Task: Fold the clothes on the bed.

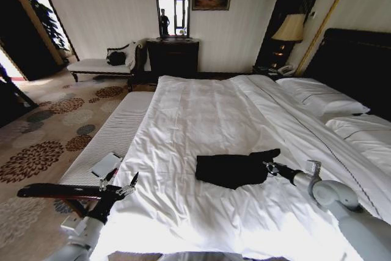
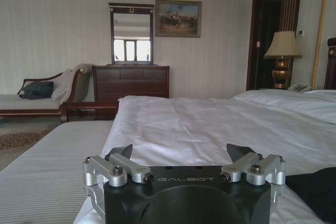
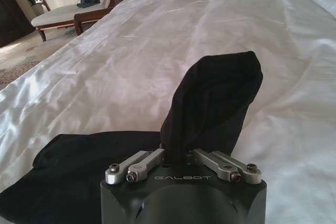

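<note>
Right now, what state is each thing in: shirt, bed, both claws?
T-shirt: flat on the bed, one part lifted.
Bed: made, white duvet spread, slightly wrinkled.
Right claw: shut on the T-shirt, holding up a fold of it.
Left claw: open, holding nothing, at the bed's near left edge.
Lamp: off.
</note>
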